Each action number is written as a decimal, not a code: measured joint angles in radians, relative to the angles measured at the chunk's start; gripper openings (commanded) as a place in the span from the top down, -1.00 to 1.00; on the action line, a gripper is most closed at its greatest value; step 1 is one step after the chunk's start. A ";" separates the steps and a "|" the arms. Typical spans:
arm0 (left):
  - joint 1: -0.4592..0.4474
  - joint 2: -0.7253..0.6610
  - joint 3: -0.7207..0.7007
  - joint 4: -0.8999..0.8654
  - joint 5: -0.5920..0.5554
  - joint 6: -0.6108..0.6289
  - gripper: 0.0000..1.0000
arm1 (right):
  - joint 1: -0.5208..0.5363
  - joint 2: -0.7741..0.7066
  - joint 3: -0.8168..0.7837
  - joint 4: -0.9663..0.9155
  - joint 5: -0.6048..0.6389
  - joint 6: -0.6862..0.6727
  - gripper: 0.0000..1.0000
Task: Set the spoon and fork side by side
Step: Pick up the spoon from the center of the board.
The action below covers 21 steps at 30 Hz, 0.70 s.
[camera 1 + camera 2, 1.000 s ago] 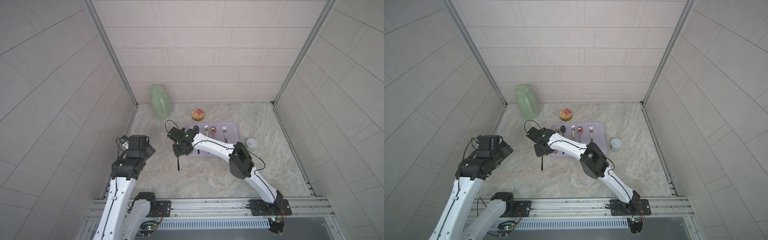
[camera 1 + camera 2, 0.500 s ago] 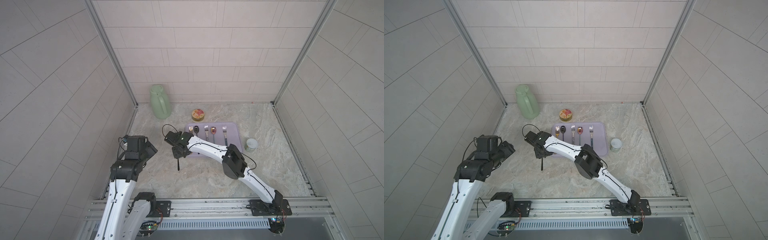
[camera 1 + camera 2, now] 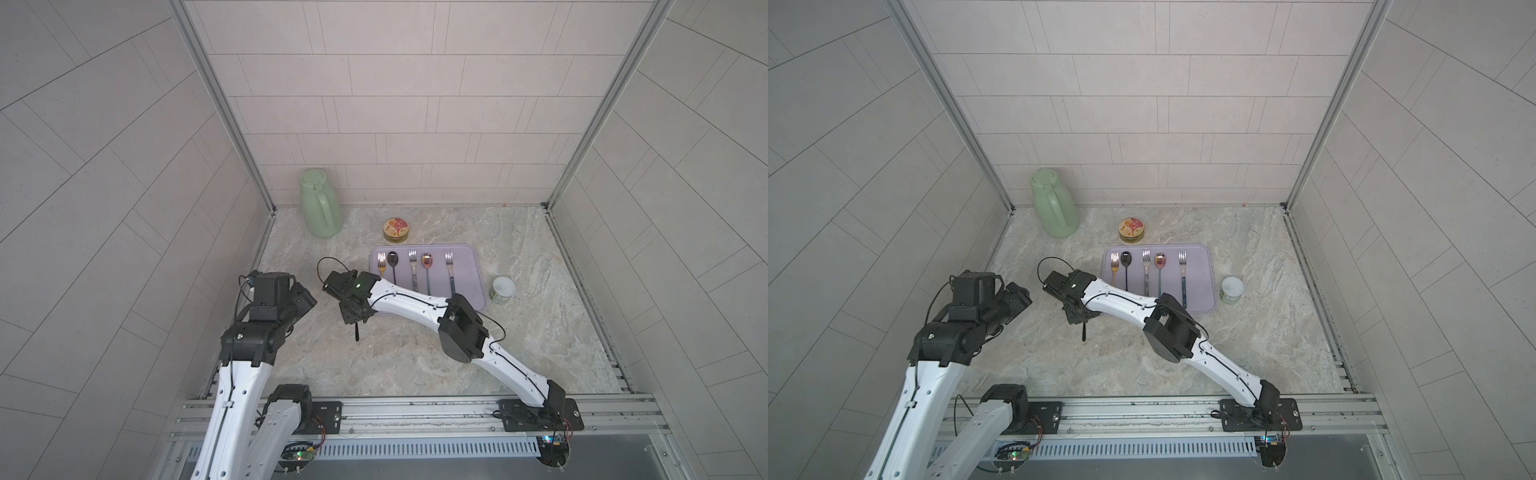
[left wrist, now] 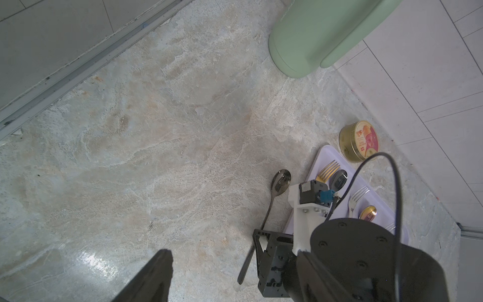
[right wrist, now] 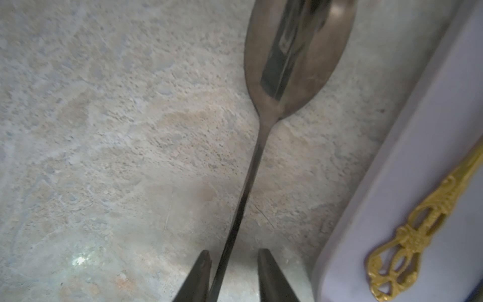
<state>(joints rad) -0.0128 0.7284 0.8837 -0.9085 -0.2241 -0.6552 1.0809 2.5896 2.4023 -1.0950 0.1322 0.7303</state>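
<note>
Now the dark spoon (image 5: 298, 60) is lying flat on the stone-look counter (image 3: 415, 357), just beside the edge of the purple tray (image 5: 423, 146) and not on it. The right end effector (image 5: 234, 252) is set low over the thin handle, with one black finger on each side. A small gap is seen at one side, so the spoon is not pinched yet. The left end effector (image 3: 304, 298) is held open and empty, off to the side. To do this step well, the fingers should be shut square on the handle, because it is thin, smooth and shiny and could slip or turn. A straight lift is likely needed so the raised tray rim is cleared. On the tray, a gold fork (image 5: 407, 235) with a lacy handle is lying nearest, and the far silver fork (image 3: 449, 266) seems to have no spoon on its outer side.
</note>
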 measured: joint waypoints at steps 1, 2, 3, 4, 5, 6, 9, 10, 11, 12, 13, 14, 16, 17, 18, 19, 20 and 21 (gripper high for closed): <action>0.000 0.000 0.000 0.001 0.002 0.000 -0.52 | 0.002 0.000 0.001 0.000 0.003 -0.006 0.58; 0.000 -0.001 -0.001 0.003 0.008 0.001 -0.52 | 0.003 0.001 0.001 -0.002 0.012 -0.018 0.63; 0.000 -0.002 -0.002 0.003 0.013 0.001 -0.52 | 0.005 0.001 0.001 -0.002 0.020 -0.021 0.68; 0.000 -0.005 -0.003 0.003 0.017 0.001 -0.52 | 0.006 0.001 0.001 -0.003 0.025 -0.026 0.73; 0.000 -0.010 -0.003 0.003 0.020 0.001 -0.52 | 0.006 0.002 0.001 -0.003 0.029 -0.031 0.82; 0.000 -0.018 -0.004 0.003 0.023 0.001 -0.52 | 0.007 0.002 0.001 -0.003 0.034 -0.033 0.89; 0.000 -0.043 -0.006 0.008 0.031 0.001 -0.52 | 0.008 0.002 0.001 -0.004 0.034 -0.045 1.00; 0.000 -0.050 -0.008 0.010 0.034 0.001 -0.52 | 0.008 0.002 0.001 -0.004 0.032 -0.047 1.00; 0.000 -0.056 -0.008 0.011 0.038 0.002 -0.52 | 0.007 0.002 0.001 -0.004 0.030 -0.050 1.00; 0.000 -0.061 -0.008 0.013 0.040 0.002 -0.52 | 0.007 0.002 0.001 -0.004 0.029 -0.052 1.00; 0.000 -0.062 -0.008 0.015 0.042 0.002 -0.52 | 0.006 0.002 0.001 -0.003 0.026 -0.054 1.00; 0.000 -0.062 -0.008 0.018 0.045 0.002 -0.52 | 0.005 0.002 0.002 -0.003 0.024 -0.057 1.00; 0.000 -0.061 -0.008 0.022 0.046 0.002 -0.52 | 0.000 0.000 0.002 -0.004 0.015 -0.061 1.00; 0.000 -0.061 -0.009 0.023 0.048 0.002 -0.52 | -0.003 -0.001 0.001 -0.005 0.009 -0.065 1.00; 0.000 -0.062 -0.009 0.024 0.049 0.002 -0.52 | -0.006 -0.003 0.001 -0.006 0.003 -0.067 1.00; 0.000 -0.062 -0.009 0.024 0.050 0.002 -0.52 | -0.009 -0.008 0.000 -0.009 -0.004 -0.071 1.00; 0.000 -0.062 -0.009 0.025 0.051 0.002 -0.52 | -0.014 -0.014 -0.002 -0.014 -0.010 -0.076 1.00; 0.000 -0.062 -0.010 0.025 0.052 0.002 -0.52 | -0.020 -0.027 -0.008 -0.019 -0.017 -0.080 1.00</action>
<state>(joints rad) -0.0128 0.6662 0.8742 -0.8833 -0.1722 -0.6533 1.0611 2.5629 2.3939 -1.1137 0.1150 0.6502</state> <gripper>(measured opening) 0.761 0.067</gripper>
